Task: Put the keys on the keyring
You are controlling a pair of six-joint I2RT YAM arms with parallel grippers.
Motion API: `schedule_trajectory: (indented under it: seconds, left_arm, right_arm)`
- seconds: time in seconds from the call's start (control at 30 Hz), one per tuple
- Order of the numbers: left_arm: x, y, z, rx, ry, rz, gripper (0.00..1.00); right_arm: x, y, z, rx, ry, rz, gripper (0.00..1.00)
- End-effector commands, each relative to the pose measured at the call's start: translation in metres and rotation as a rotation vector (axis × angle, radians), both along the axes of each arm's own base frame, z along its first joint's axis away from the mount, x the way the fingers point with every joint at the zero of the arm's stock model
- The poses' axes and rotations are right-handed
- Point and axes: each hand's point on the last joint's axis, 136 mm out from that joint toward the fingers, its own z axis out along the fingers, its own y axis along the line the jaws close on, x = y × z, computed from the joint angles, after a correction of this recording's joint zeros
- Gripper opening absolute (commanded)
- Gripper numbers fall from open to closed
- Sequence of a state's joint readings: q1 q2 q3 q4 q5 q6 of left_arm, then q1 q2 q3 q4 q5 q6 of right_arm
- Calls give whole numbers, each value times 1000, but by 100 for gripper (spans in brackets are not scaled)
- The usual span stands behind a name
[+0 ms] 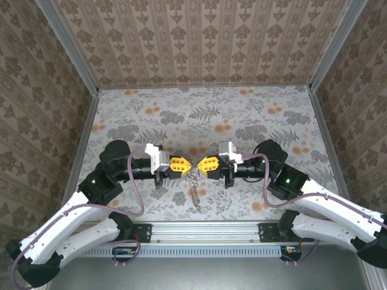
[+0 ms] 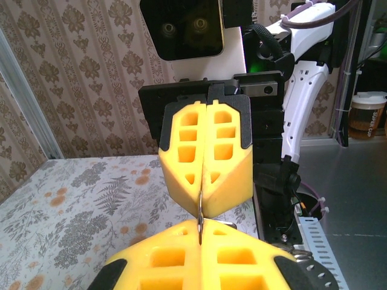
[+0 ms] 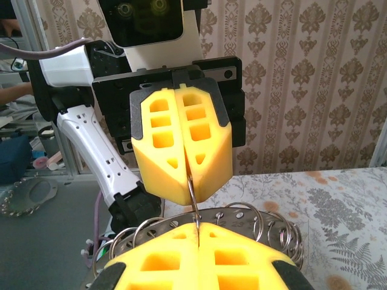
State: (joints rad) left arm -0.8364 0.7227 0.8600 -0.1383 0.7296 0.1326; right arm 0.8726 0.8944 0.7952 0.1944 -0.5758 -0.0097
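Facing off: left end effector [image 1: 187, 164] and right end effector [image 1: 202, 164] meet tip to tip above the middle of the tabletop [image 1: 181, 115], raised clear of it.
Left end effector: yellow fingers pressed together, with a thin wire loop entering the seam at the tips.
Right end effector: fingers likewise pressed together, and the same loop runs into its seam.
Keyring [image 1: 193, 187]: pinched at its upper end between the two sets of tips. The rest hangs as a silvery chain of linked rings, and its lower end hangs free above the tabletop.
Reason for the hold: judged to be a two-point pinch that steadies the loop from both sides, so it can be turned or prised for threading. The hanging weight keeps the chain out of the fingers' way.
Keys: cannot be made out; no blue head is visible among the rings.
Progress: judged early or mid-step, with no key confirmed on the ring.
Risk: the wire is thin against soft pads, so it may twist or slip if one side relaxes.
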Motion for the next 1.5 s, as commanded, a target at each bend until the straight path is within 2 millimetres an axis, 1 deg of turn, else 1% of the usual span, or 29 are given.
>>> schedule_trajectory:
  seconds: [0.0, 0.6, 1.1, 1.33, 1.47]
  left_arm:
    - [-8, 4, 26, -65, -67, -20, 0]
    - [-7, 3, 27, -67, -63, -19, 0]
    - [-7, 4, 27, -67, -63, -13, 0]
    - [-4, 3, 28, -70, -60, 1, 0]
    - [-5, 3, 32, -86, -61, -5, 0]
  right_arm:
    - [-7, 2, 6, 35, -9, 49, 0]
    - [-11, 6, 6, 39, -14, 87, 0]
    - [-11, 8, 5, 34, -22, 92, 0]
    - [-15, 10, -3, -15, -93, 55, 0]
    - [-16, 17, -15, -86, -170, 0, 0]
